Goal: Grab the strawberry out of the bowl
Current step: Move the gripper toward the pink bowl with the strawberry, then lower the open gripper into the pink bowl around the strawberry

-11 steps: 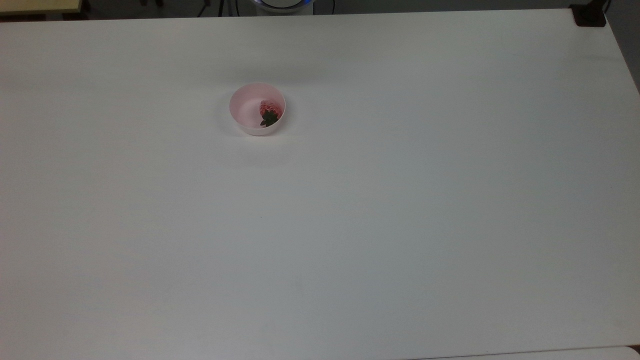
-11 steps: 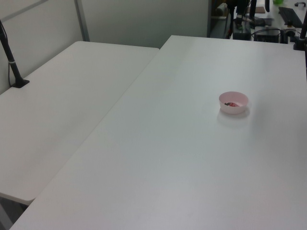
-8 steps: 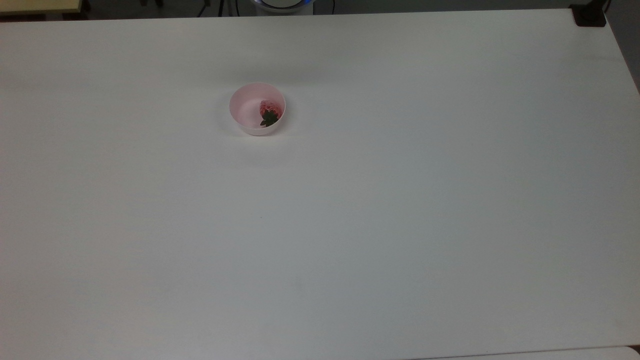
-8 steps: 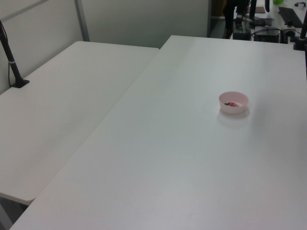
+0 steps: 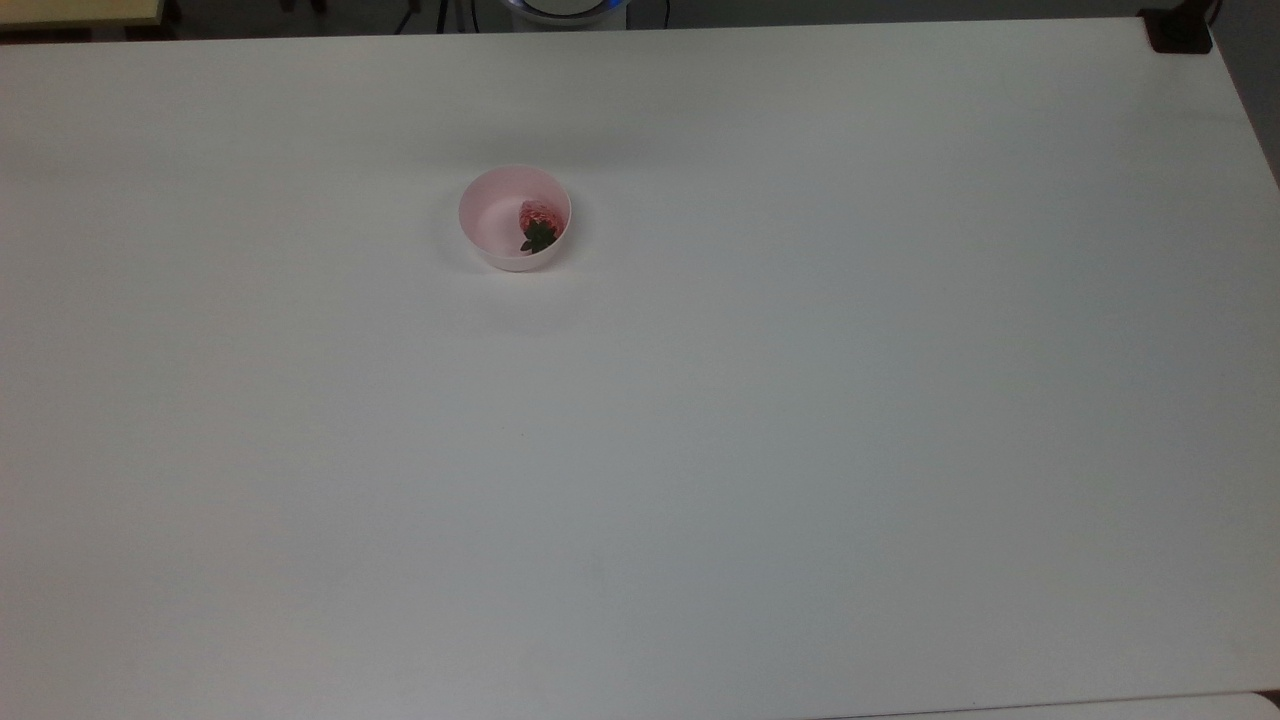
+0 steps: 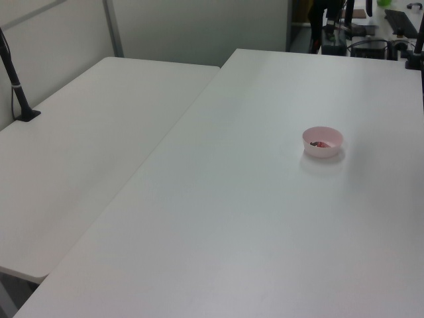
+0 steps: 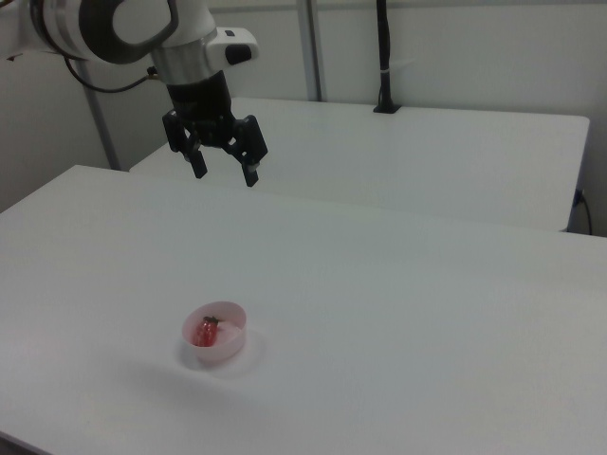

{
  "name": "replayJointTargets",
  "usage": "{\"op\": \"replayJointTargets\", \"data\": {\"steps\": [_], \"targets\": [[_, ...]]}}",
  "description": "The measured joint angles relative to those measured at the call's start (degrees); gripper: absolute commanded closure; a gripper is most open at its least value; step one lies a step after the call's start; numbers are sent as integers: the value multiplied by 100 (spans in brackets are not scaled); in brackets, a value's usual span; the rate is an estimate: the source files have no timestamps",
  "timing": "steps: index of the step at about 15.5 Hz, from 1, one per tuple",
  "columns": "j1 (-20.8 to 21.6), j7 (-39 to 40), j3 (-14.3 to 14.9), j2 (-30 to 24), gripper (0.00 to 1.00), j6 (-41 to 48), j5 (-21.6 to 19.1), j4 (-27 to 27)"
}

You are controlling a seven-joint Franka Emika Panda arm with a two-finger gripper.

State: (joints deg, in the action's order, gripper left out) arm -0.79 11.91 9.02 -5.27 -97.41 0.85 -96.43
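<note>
We see the pincer [image 7: 224,172] high above the desk [image 7: 398,313] in the right view, fingers spread wide, gripping nothing. The bowl [image 7: 215,333] sits on the desk well below the pincer, well apart from it. The strawberry [image 7: 206,332] lies inside the bowl, leafy cap toward the top view's bottom [image 5: 539,224]. The left view also shows the bowl [image 6: 322,142].

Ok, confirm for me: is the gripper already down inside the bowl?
No, in the right view the gripper hangs open high above the table, well clear of the bowl holding the strawberry.
</note>
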Motion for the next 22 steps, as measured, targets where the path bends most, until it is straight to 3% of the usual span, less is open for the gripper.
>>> {"op": "replayJointTargets", "data": {"steps": [8, 12, 19, 22], "targets": [[0, 120, 0, 8, 0, 30, 0, -9], [-1, 1052, 0, 80, 0, 61, 3, -135], [4, 1390, -185, 197, 0, 50, 121, -897], [12, 1383, -323, 210, 12, -59, 122, -1277]]}}
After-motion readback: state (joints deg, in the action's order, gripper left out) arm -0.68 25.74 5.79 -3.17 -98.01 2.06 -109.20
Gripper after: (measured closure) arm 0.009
